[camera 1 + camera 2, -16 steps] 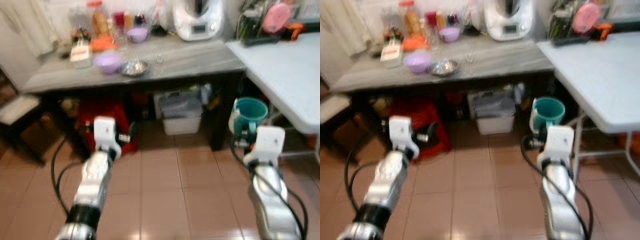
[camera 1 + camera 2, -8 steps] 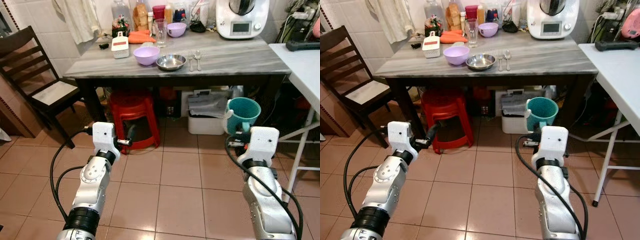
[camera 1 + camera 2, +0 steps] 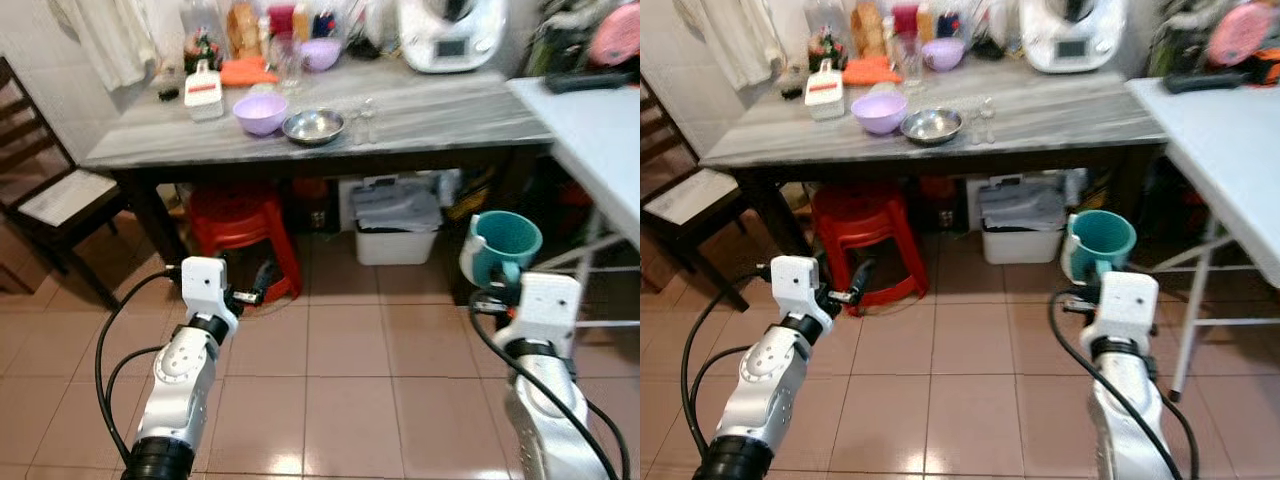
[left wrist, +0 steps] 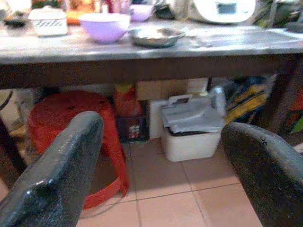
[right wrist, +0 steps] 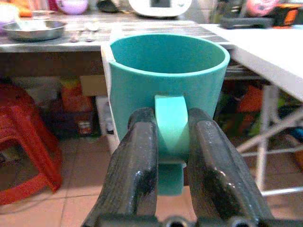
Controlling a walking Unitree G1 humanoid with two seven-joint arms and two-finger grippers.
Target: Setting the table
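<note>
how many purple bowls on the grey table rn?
2. A larger purple bowl sits near the front of the grey table, beside the steel dish. A smaller purple bowl sits further back among the bottles. Clutter there may hide others.

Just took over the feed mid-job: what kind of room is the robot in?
Most likely a home kitchen or dining corner: a grey table crowded with bowls, bottles and a white kitchen appliance, a wooden chair beside it, tiled floor. The right gripper carries a teal mug.
</note>
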